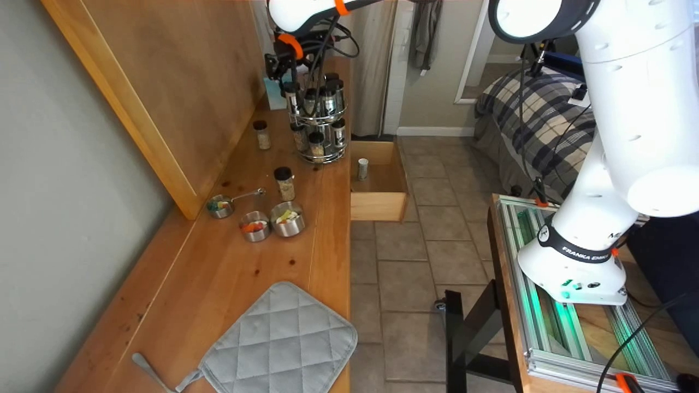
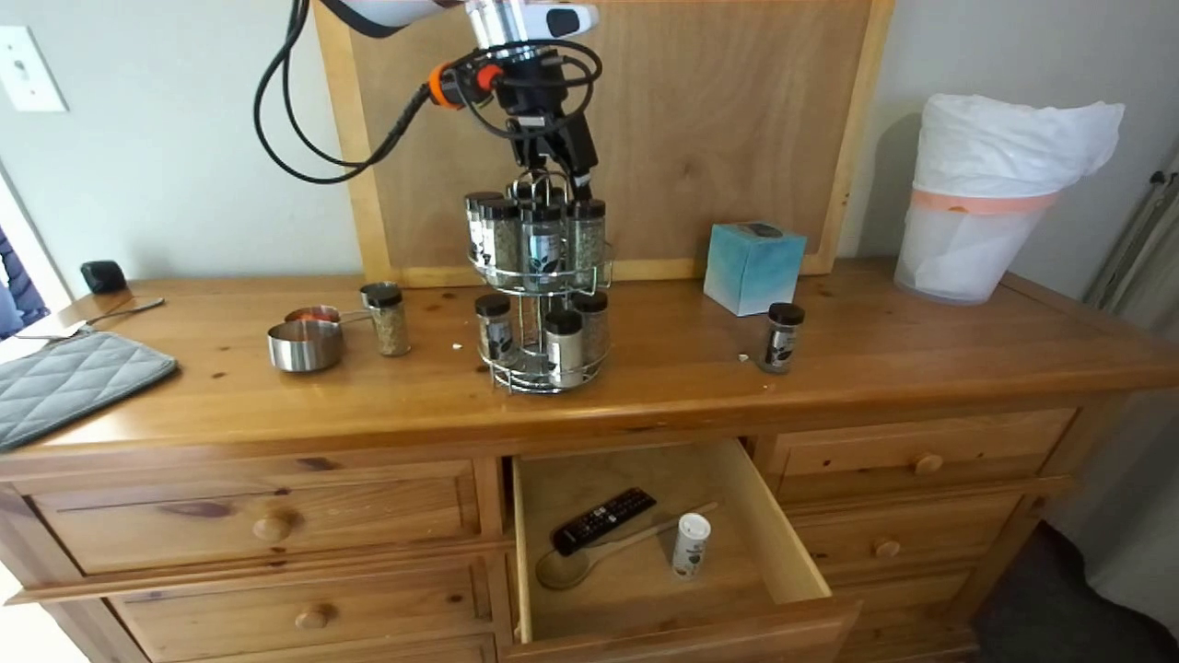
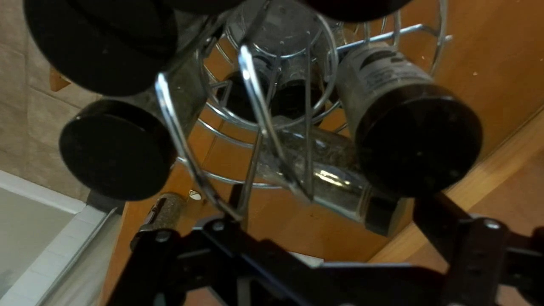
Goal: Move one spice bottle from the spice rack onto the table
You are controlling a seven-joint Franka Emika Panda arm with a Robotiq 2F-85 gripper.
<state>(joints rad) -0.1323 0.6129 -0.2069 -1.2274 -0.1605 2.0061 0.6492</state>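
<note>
The spice rack (image 1: 322, 159) is silvery, with two tiers of black-capped spice bottles, and stands upright on the wooden table (image 1: 218, 305). It also shows in an exterior view (image 2: 543, 385). My gripper (image 2: 557, 175) points down at the rack's top, by the wire handle. In the wrist view my gripper (image 3: 333, 204) is open: one finger is by the handle wire, the other beyond a large black cap (image 3: 418, 140). A tilted glass spice bottle (image 3: 331, 176) shows between the fingers. Whether a finger touches anything is unclear. Three spice bottles (image 2: 391, 322) (image 2: 781, 341) stand on the table.
Metal measuring cups (image 1: 255, 226) and a grey quilted mat (image 1: 284, 338) lie on the table. A teal tissue box (image 2: 755, 267) and a white-lined bin (image 2: 967, 249) stand beyond the rack. An open drawer (image 2: 645, 612) holds a remote, wooden spoon and white shaker.
</note>
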